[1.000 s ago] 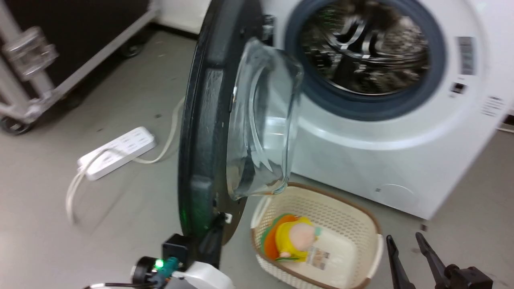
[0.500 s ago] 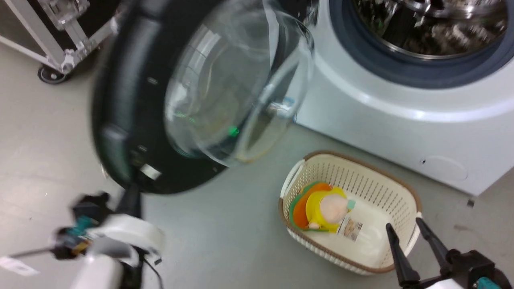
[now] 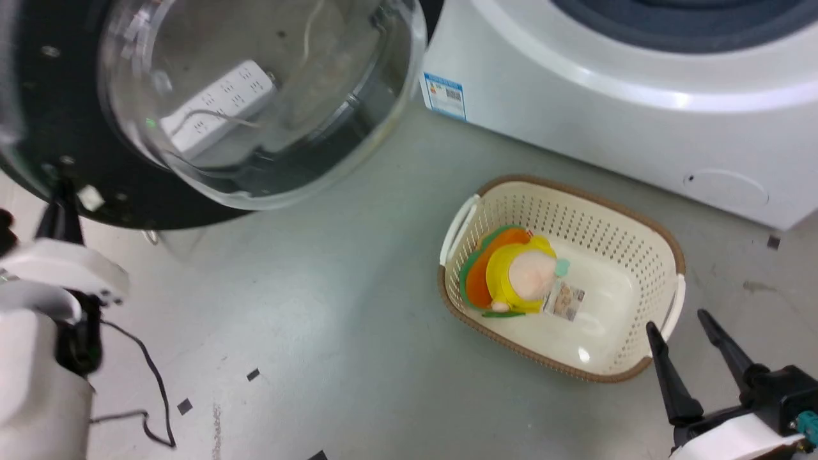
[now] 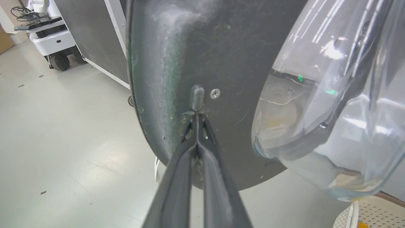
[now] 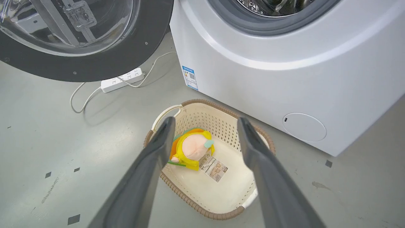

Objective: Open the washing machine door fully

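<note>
Washing machine door [image 3: 38, 121] stands swung wide to L of the washing machine [image 3: 575, 115], w/ L gripper [image 4: 196, 118] fingers pinched together, tips on its black inner face just under a small peg [image 4: 196, 96], R gripper [image 3: 677, 319] spread apart above the basket [image 3: 575, 223] w/ plush toy [image 3: 521, 275].

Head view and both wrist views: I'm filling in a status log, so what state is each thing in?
washing machine door: swung open, clear of the drum opening.
washing machine: upright, drum opening uncovered.
left gripper: jaws shut, tips against the door's inner face.
right gripper: jaws open, holding nothing.
basket: upright on the floor, plush toy inside.
power strip: on the floor, cable attached.
</note>
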`<state>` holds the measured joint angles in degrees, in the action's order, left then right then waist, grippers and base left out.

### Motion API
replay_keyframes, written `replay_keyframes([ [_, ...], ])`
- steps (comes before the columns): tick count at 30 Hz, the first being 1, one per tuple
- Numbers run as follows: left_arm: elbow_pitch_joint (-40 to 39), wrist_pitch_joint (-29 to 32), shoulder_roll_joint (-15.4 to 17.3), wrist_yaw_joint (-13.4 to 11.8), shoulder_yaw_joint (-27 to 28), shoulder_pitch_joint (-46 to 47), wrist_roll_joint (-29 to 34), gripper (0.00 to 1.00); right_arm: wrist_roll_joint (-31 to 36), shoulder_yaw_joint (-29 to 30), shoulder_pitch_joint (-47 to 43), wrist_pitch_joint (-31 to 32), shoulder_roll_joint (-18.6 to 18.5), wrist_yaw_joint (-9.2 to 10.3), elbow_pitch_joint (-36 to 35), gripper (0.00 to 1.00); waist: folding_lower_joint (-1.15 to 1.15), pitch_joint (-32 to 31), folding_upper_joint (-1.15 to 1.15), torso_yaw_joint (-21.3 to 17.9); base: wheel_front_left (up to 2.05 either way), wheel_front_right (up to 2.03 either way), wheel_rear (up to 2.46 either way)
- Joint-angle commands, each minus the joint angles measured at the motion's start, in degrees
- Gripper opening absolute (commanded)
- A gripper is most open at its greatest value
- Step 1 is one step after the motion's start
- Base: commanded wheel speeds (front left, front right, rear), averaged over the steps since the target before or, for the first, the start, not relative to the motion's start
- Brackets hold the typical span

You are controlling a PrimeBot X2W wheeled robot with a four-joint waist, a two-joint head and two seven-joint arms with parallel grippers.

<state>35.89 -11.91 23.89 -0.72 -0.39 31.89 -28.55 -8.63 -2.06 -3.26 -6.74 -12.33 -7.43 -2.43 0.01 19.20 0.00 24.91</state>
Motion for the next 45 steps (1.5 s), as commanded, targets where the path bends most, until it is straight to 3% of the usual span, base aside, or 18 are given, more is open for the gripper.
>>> replay_keyframes([
  [1, 1.96, -0.56, 0.79, 0.53, 0.13, 2.24, -0.07, 0.00, -0.20, 0.10, 0.86, 0.25, -0.62, -0.06, -0.76, 1.00, -0.01, 1.54, 0.00, -0.92, 0.00, 0.00, 0.00],
  [10, 12.03, -2.31, 2.21, 2.54, -0.36, 7.69, 0.71, 0.00, -0.51, 0.03, 1.69, 0.26, -0.39, -0.06, -0.92, 1.00, -0.01, 1.12, 0.00, -2.56, 0.00, 0.00, 0.00],
  [15, 11.98, -2.98, 2.60, 3.58, -1.09, 5.97, 2.66, 0.00, -1.02, 0.52, 2.00, -1.65, 0.96, -0.06, 1.31, 1.00, -0.01, -3.04, 0.00, -3.89, 0.00, 0.00, 0.00],
  [23, -2.76, -3.07, -2.46, 4.84, -2.94, -6.72, 6.60, 0.00, -0.99, 4.32, 3.08, -6.07, 3.86, -0.06, 4.37, 1.00, -0.01, -13.31, 0.00, -8.97, 0.00, 0.00, 0.00],
  [29, -14.51, -3.07, -8.23, 3.13, -3.27, -18.32, 7.73, 0.00, 0.27, 3.41, 1.53, -7.44, 4.19, -0.06, 4.61, 1.00, -0.01, -19.17, 0.00, -14.07, 0.00, 0.00, 0.00],
  [30, -19.83, -3.08, -10.18, 2.18, -3.61, -23.74, 9.24, 0.00, 0.49, 3.47, 0.98, -7.68, 4.53, -0.06, 4.43, 1.00, -0.01, -20.73, 0.00, -16.80, 0.00, 0.00, 0.00],
  [37, -27.20, -3.08, -14.44, -0.15, -5.89, -32.36, 14.06, 0.00, 0.71, 2.93, -0.54, -7.96, 5.85, -0.06, 4.97, 1.00, -0.01, -22.25, 0.00, -21.74, 0.00, 0.00, 0.00],
  [38, -27.65, -3.08, -15.14, -0.58, -5.89, -33.22, 14.33, 0.22, 0.66, 2.93, -0.85, -7.98, 6.11, -0.06, 5.20, 1.00, -0.01, -22.37, 0.00, -22.22, 0.00, 0.00, 0.00],
  [39, -27.96, -3.08, -15.71, -1.02, -5.97, -34.05, 14.79, 1.00, 0.64, 2.92, -1.16, -8.01, 6.37, -0.06, 5.45, 1.00, -0.01, -22.46, 0.00, -22.61, 0.00, 0.00, 0.00],
  [45, -28.37, -3.08, -17.32, -0.68, -8.12, -37.08, 17.78, 1.00, 0.78, 3.21, -3.06, -8.08, 7.75, -0.06, 7.52, 1.00, -0.01, -22.60, 0.00, -23.86, 0.00, 0.00, 0.00],
])
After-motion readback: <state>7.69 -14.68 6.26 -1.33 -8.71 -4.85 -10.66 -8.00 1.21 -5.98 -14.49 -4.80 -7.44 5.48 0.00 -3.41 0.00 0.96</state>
